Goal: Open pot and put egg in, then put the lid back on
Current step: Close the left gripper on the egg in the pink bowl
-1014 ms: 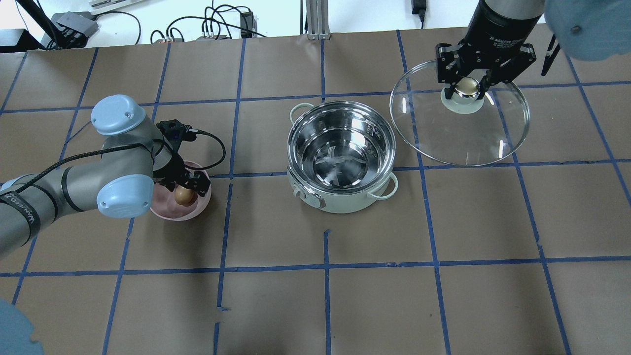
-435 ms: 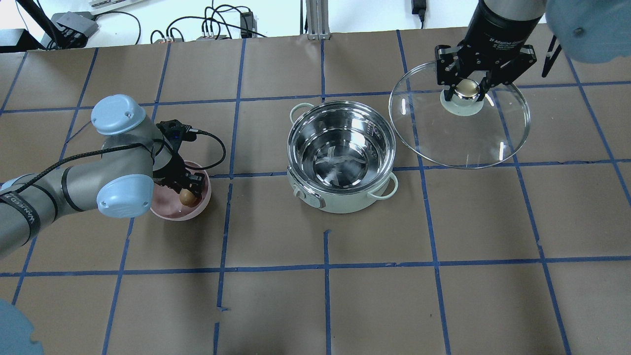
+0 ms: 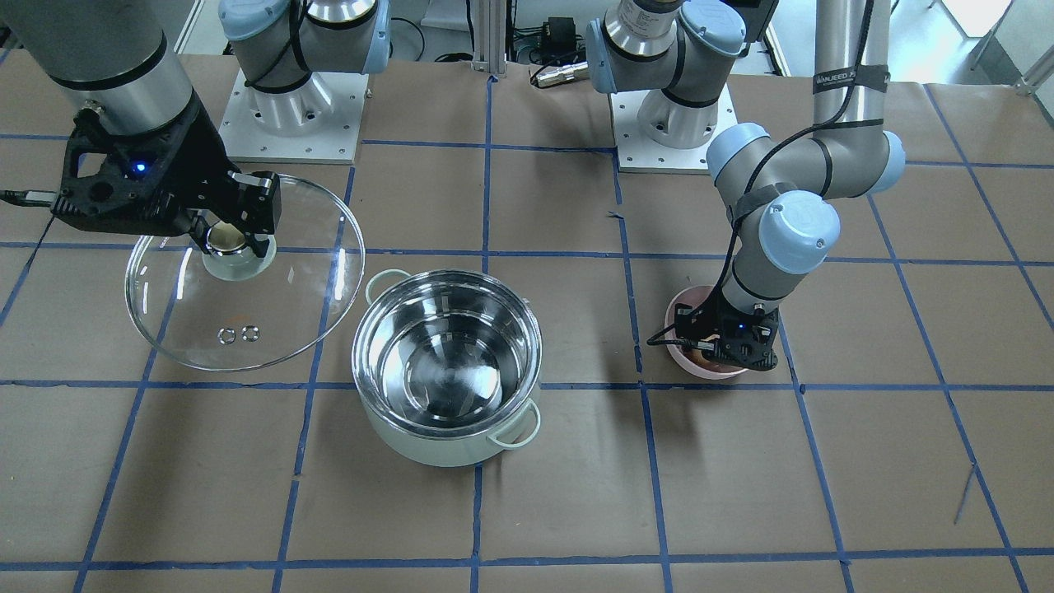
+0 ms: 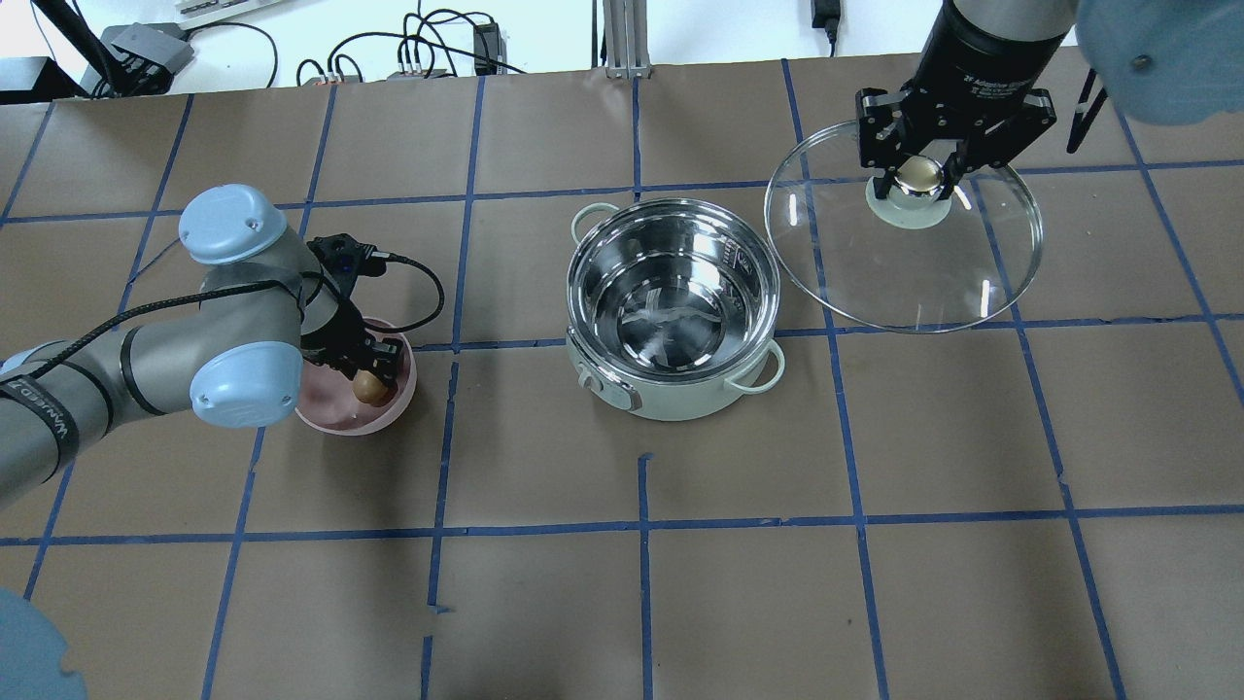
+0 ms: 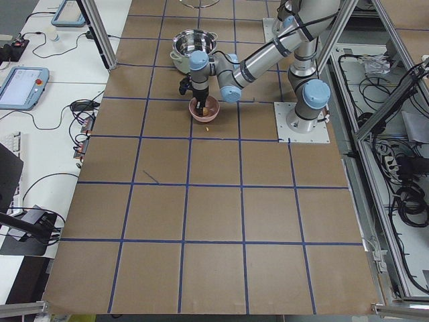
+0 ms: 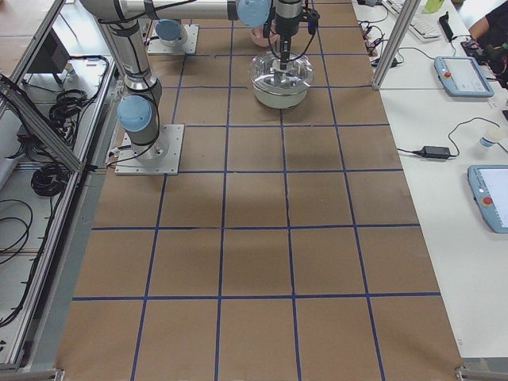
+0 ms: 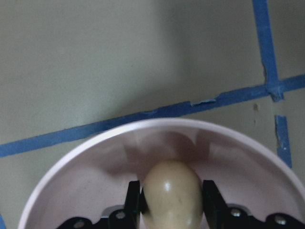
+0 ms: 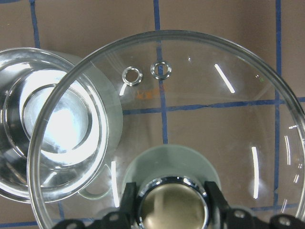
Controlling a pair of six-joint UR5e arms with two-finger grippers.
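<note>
The mint-green pot point(image 4: 673, 307) point(image 3: 449, 371) stands open in the middle of the table, its steel inside bare. My right gripper point(image 4: 921, 175) point(image 3: 230, 240) is shut on the gold knob of the glass lid point(image 4: 904, 262) point(image 3: 272, 313) point(image 8: 190, 119) and holds it up to the right of the pot. My left gripper point(image 4: 370, 381) point(image 7: 171, 200) is down in the pink bowl point(image 4: 335, 413) point(image 7: 95, 162) and shut on the brown egg point(image 4: 368, 386) point(image 7: 171, 193); the fingers point(image 7: 134, 198) press both its sides.
The table is brown paper with blue tape gridlines point(image 4: 641, 525). The robot bases point(image 3: 288, 107) and cables lie along the table's robot-side edge.
My left gripper's fingers have closed in on the egg in the bowl. The right gripper and the lid have drifted slightly left.
</note>
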